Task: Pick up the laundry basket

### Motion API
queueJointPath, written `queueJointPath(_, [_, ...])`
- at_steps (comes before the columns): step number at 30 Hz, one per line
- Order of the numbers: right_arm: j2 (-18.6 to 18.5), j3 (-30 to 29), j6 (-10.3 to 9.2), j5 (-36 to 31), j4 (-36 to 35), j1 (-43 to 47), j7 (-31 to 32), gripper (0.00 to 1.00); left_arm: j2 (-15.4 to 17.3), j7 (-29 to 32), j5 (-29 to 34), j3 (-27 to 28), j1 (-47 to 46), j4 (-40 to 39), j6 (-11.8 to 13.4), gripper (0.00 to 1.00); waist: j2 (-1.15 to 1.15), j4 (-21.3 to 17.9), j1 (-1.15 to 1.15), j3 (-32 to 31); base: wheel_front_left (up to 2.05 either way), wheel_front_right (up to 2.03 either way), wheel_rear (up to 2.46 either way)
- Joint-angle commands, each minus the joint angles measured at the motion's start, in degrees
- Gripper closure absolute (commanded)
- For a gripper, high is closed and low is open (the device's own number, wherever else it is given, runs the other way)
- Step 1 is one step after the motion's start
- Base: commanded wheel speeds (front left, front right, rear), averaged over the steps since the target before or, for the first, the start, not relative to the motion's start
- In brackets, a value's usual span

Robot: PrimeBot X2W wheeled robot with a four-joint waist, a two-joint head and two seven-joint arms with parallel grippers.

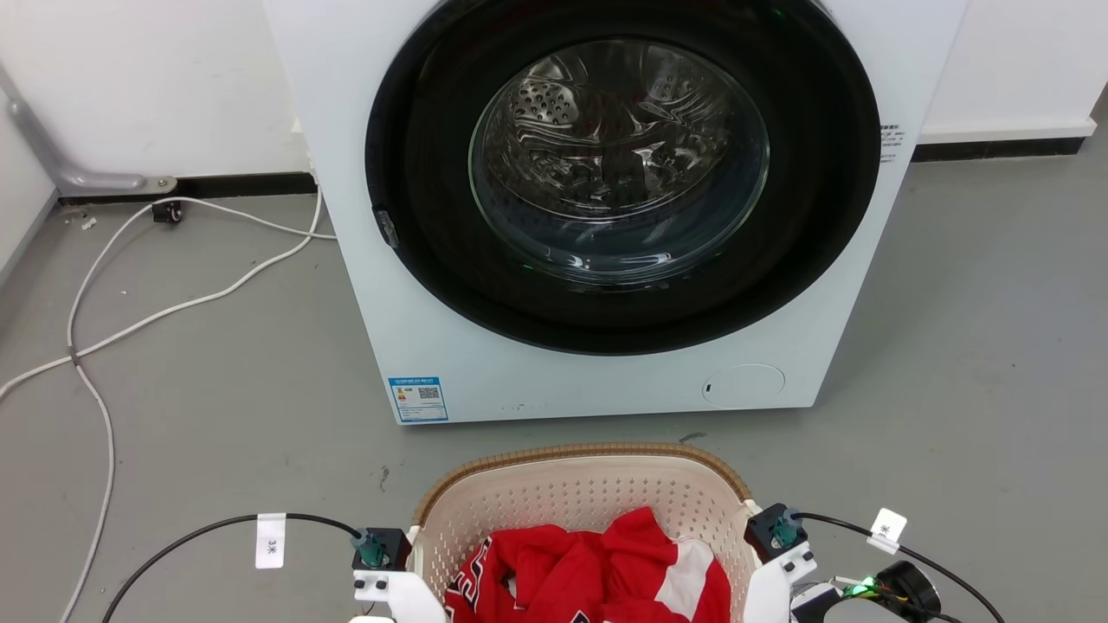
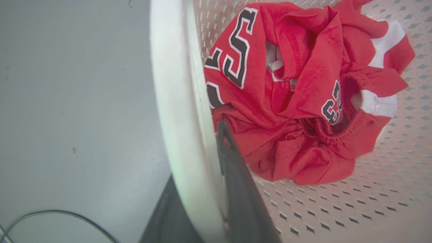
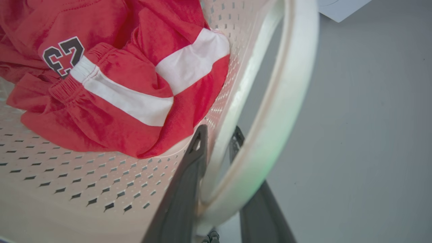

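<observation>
A grey floor (image 1: 216, 389) runs up to a white wall (image 1: 156, 78). A white washer (image 1: 606, 381) stands against the wall with its round door (image 1: 623, 173) closed, and white cables (image 1: 173, 307) trail over the floor on its left. In the head view the basket (image 1: 589, 452) sits at the bottom middle, just in front of the washer. Crumpled red clothes (image 1: 597, 571) with white bands lie inside it. A pale wrist shows at each of its sides.

In the left wrist view the left gripper (image 2: 199, 162) straddles the left handle (image 2: 175, 101). One dark finger (image 2: 236, 182) is inside the basket, lying against the handle and touching the clothes. The other finger (image 2: 165, 216) is outside, its tip hidden behind the handle. The jaws stand narrow and look clamped on the handle. The clothes, which carry dark numerals, are heaped on the perforated bottom.

In the right wrist view the right gripper (image 3: 217, 138) is closed to a narrow gap on the basket's side. One finger (image 3: 189, 175) is inside against the wall. The other (image 3: 256, 209) is outside, passing under the loop of the right handle (image 3: 287, 101). The clothes rest against that wall.
</observation>
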Motion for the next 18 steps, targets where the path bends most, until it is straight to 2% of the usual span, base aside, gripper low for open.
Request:
queueJointPath(1, [-0.45, 0.81, 0.04, 0.2, 0.07, -0.02, -0.24, 1.0, 0.46, -0.69, -0.21, -0.21, -0.06, -0.37, -0.48, 1.0, 0.0, 0.0, 0.0, -0.03, 0.0, 0.0, 0.0])
queueJointPath(18, [-0.96, 4.19, 0.09, 3.8, 0.26, -0.63, -0.69, 1.0, 0.64, -1.23, -1.62, -1.56, -0.08, -0.36, -0.43, 1.0, 0.0, 0.22, 0.0, -0.12, 0.0, 0.0, 0.0])
